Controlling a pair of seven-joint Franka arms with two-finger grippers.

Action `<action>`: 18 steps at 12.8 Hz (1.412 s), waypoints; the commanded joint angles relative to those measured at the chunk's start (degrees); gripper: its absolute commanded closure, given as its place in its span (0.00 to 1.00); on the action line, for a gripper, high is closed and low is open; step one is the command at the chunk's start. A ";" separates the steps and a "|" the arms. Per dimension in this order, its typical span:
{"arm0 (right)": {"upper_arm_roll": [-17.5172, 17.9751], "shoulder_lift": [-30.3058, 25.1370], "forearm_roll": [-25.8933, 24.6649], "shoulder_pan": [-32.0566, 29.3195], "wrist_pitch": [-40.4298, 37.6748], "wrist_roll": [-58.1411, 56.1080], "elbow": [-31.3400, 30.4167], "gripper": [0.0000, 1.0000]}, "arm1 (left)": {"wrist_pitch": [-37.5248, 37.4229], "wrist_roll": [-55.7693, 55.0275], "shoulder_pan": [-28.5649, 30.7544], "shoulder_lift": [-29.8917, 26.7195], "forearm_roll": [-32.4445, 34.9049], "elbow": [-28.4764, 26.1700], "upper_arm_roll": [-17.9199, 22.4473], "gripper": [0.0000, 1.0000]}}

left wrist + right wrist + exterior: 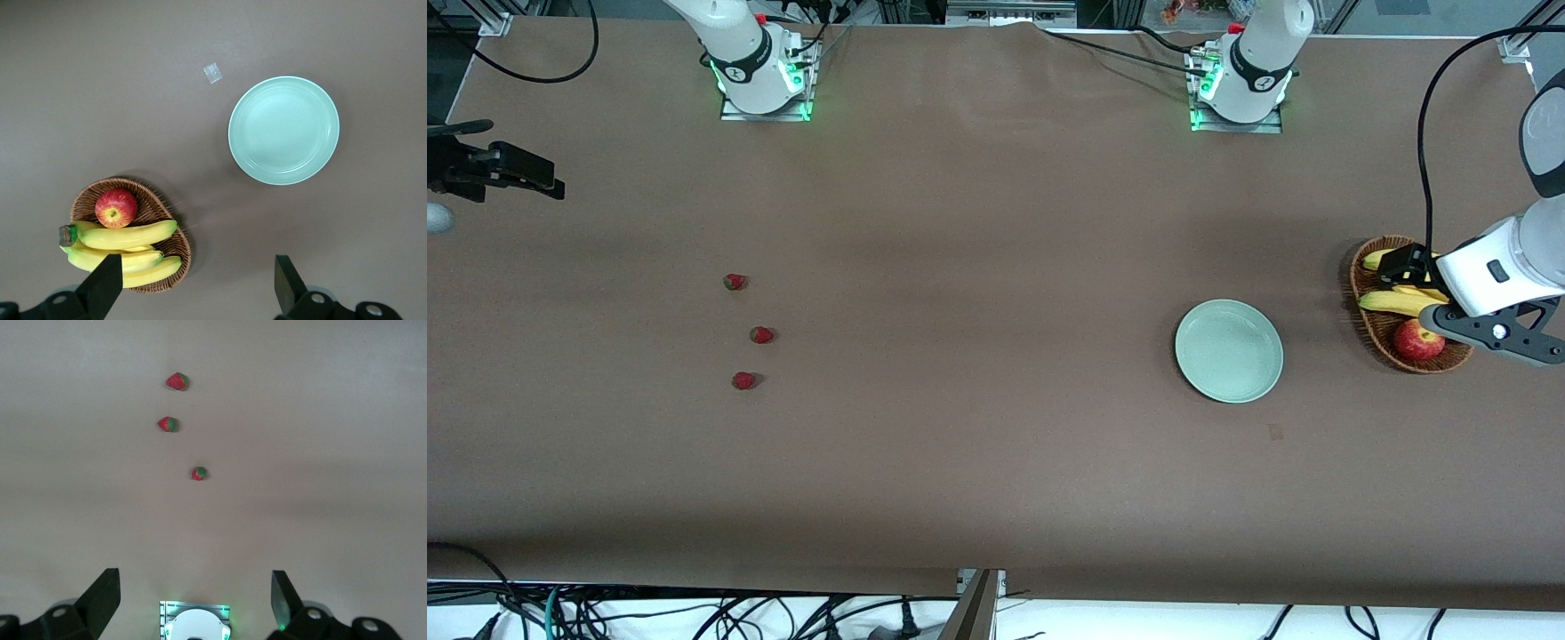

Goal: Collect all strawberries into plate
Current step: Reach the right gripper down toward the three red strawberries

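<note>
Strawberries (pixel 744 380) (pixel 762 335) (pixel 735 282): three loose on table (pixel 978 444) toward right arm's end, none collected | plate (pixel 1229 350): bare, well apart | right gripper (pixel 194 590): released, high over table, facing berries | left gripper (pixel 198 283): released, over basket (pixel 1374 333), waiting

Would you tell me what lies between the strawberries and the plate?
Nothing: in the front view only bare table separates the strawberries from the plate.

Three strawberries (pixel 735 282) (pixel 761 335) (pixel 743 381) (red, green-topped) lie well apart from the bare mint-green plate (pixel 1229 351).
</note>
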 commanded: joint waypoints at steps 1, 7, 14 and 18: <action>0.02 0.51 -0.05 -0.40 -0.31 -0.53 1.13 0.00 | -1.58 0.08 0.19 0.16 -0.50 1.40 -0.17 0.00; 0.02 2.25 0.12 -0.40 0.38 -0.18 1.22 0.00 | -1.76 -2.62 -0.16 -2.64 -3.47 -0.52 0.09 0.00; 0.54 14.37 0.82 0.39 10.99 -0.18 0.70 0.00 | 13.80 -17.32 -6.30 -16.27 -9.29 -19.69 8.18 0.00; 0.63 25.45 2.41 3.11 23.03 -0.18 -0.97 0.00 | 12.92 -17.32 -5.87 -15.66 -8.67 -18.99 7.74 0.00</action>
